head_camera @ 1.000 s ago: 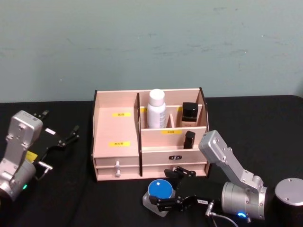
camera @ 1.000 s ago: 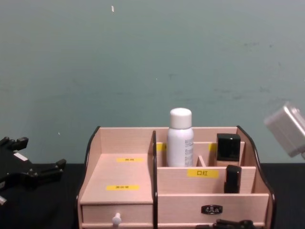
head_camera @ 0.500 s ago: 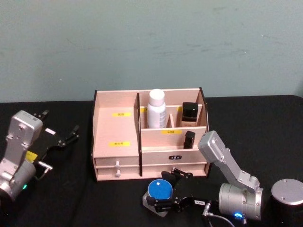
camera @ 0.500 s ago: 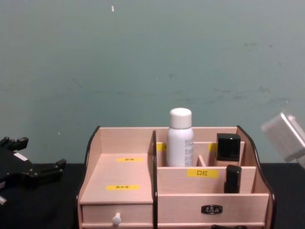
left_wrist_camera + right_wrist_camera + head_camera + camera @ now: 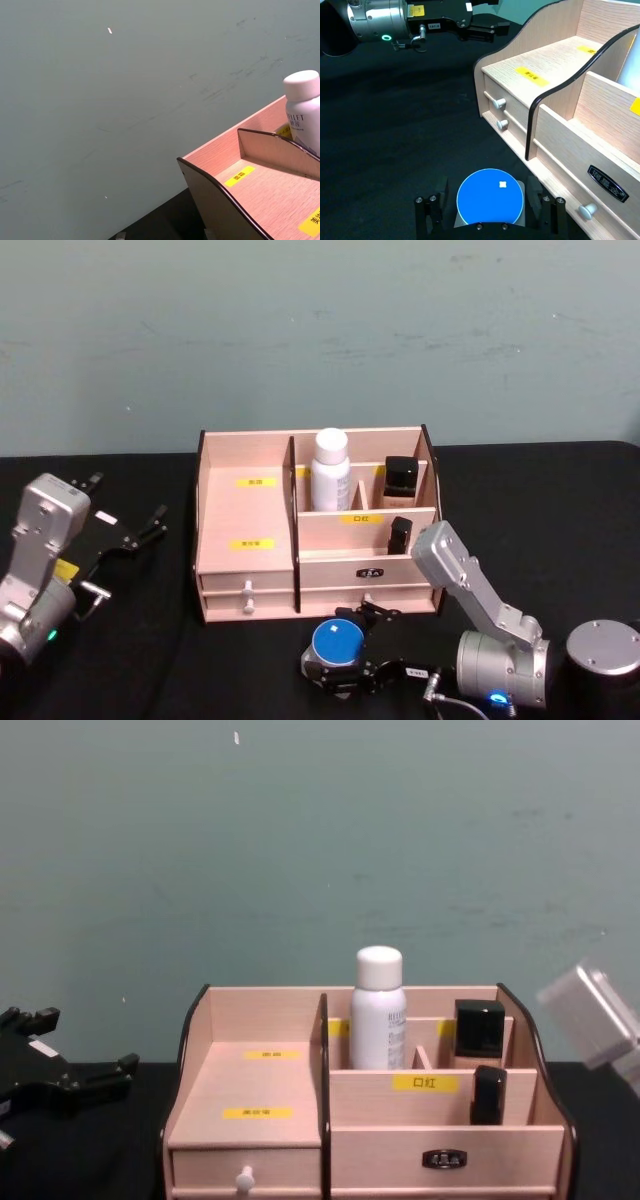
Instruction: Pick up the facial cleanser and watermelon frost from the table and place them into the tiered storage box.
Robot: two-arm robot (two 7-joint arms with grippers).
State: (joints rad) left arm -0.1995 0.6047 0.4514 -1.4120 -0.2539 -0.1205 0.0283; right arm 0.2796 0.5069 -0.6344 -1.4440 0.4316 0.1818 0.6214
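Observation:
A small jar with a round blue lid (image 5: 337, 642), probably the watermelon frost, stands on the black table just in front of the tiered storage box (image 5: 245, 510). My right gripper (image 5: 355, 645) is low over the table and open, one finger on each side of the jar (image 5: 490, 196). In the right wrist view the right gripper (image 5: 490, 202) has its fingers close beside the jar's grey body. A white bottle (image 5: 331, 472), likely the facial cleanser, stands upright in a rear compartment of the box (image 5: 250, 1085). My left gripper (image 5: 128, 502) rests open at the far left.
A black-capped bottle (image 5: 401, 480) and a black lipstick (image 5: 400, 533) sit in the box's right compartments. The box's drawers (image 5: 497, 104) are closed, right behind the jar. A dark cylinder with a silver cap (image 5: 604, 648) is at the front right.
My right arm has shifted left and toward the front edge. Its fingers have slid along both sides of the blue-lidded jar. The left arm has stayed still.

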